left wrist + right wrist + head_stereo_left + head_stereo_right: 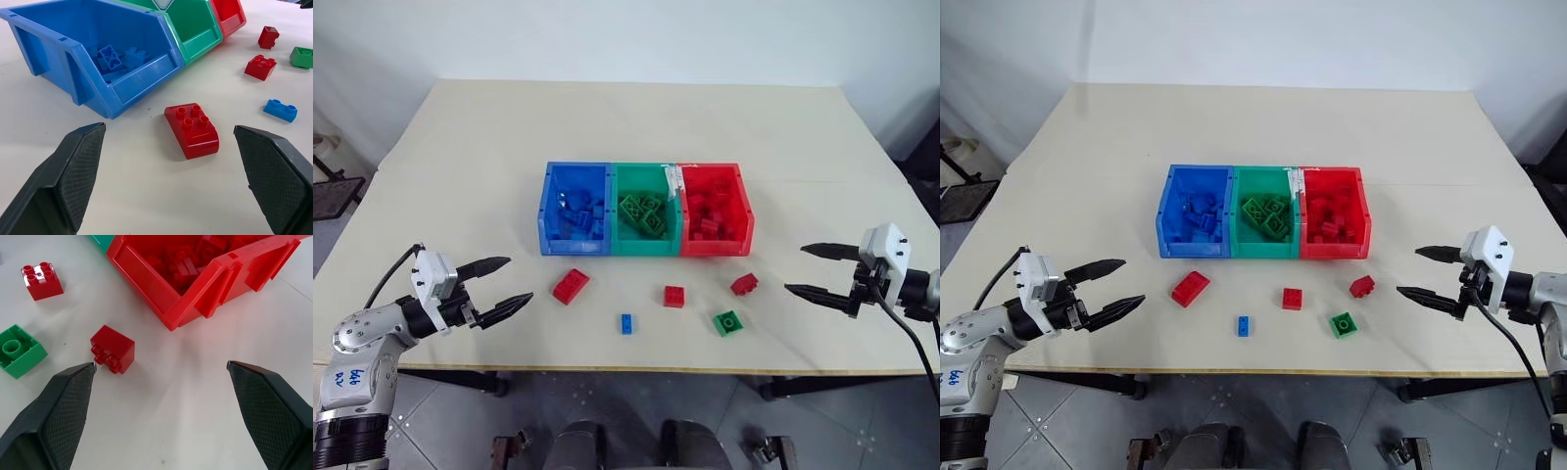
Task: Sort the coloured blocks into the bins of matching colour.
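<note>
Three joined bins stand mid-table: blue (pixel 548 211), green (pixel 644 248) and red (pixel 745 211), each holding several blocks of its own colour. In front of them lie loose blocks: a sloped red one (pixel 570 286), a square red one (pixel 674 296), a tipped red one (pixel 744 284), a small blue one (pixel 626 323) and a green one (pixel 728 322). My left gripper (pixel 503 285) hovers open at the table's left front, pointing toward the sloped red block (pixel 192 129). My right gripper (pixel 805 269) hovers open at the right front, near the tipped red block (pixel 112 349).
The cream table (pixel 636 127) stretches bare behind the bins and on both sides. Its front edge runs just below the loose blocks. Beyond the table's left edge, a dark stand (pixel 333 186) sits on the floor.
</note>
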You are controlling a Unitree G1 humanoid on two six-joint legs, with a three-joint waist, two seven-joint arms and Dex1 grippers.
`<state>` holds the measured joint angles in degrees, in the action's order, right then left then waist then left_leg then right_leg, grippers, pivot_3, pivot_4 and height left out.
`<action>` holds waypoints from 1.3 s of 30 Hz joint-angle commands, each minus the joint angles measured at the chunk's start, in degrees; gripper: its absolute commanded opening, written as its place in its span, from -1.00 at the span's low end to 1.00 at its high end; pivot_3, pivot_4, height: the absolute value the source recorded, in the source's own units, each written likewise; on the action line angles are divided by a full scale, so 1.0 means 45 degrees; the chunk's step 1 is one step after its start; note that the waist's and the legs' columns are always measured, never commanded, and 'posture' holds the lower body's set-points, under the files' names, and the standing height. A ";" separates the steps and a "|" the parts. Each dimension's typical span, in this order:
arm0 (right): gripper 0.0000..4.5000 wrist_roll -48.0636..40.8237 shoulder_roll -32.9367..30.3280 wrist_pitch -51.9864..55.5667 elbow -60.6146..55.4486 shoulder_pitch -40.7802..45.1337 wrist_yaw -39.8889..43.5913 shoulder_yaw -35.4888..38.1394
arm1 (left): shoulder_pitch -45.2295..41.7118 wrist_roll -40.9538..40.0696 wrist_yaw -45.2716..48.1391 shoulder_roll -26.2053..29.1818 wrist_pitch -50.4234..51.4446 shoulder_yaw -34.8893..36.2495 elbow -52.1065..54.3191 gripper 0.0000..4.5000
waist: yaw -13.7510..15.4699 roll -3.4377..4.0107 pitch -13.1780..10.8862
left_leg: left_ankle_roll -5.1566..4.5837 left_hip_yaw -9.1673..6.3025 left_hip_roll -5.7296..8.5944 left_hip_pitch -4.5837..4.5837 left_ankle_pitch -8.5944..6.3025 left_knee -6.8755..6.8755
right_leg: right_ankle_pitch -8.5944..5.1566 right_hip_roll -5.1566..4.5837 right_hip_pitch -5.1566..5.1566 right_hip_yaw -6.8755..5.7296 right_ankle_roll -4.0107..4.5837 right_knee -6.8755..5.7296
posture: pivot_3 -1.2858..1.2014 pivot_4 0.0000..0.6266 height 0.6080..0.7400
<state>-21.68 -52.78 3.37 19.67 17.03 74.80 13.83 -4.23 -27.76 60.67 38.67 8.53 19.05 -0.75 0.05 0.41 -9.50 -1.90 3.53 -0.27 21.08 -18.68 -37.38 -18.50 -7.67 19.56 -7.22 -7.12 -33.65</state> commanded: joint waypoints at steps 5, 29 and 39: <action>1.00 -0.0410 -0.0127 0.0288 -0.0665 0.0042 -0.0376 0.0500 | -0.0738 -0.1453 -0.0709 -0.0235 0.1548 0.0477 0.0319 0.98 | -0.0003 0.0000 0.0000 | -0.0001 -0.0006 -0.0004 0.0001 0.0001 -0.0006 | 0.0000 0.0001 0.0000 0.0001 0.0000 -0.0010 | 0.03 -0.52 1.00; 1.00 -0.0183 -0.1730 0.1382 -0.3542 -0.3249 -0.0140 0.1680 | -0.1762 -0.0001 0.3023 0.0354 -0.1673 -0.1308 -0.1999 0.98 | 0.0193 0.0004 -0.0001 | -0.0013 0.0024 0.0007 -0.0009 0.0005 0.0000 | 0.0000 0.0019 0.0005 -0.0065 0.0000 -0.0008 | 0.03 -0.52 1.00; 1.00 0.2431 0.0029 -0.0056 0.0545 0.2263 0.0477 -0.3169 | -0.0261 -0.0155 0.2523 0.0403 -0.1792 -0.0467 -0.0887 0.98 | -0.0068 0.0004 -0.0002 | -0.0012 0.0015 0.0008 -0.0005 0.0004 -0.0014 | 0.0000 0.0007 0.0012 -0.0068 0.0000 -0.0026 | 0.03 -0.52 1.00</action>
<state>-12.21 -53.00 5.27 19.72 25.55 75.57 1.01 -6.16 -27.17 72.76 39.70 0.80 15.26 -7.68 -0.25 0.43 -9.51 -1.96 3.57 -0.23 21.07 -18.66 -37.45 -18.50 -7.64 19.61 -7.53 -7.12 -33.78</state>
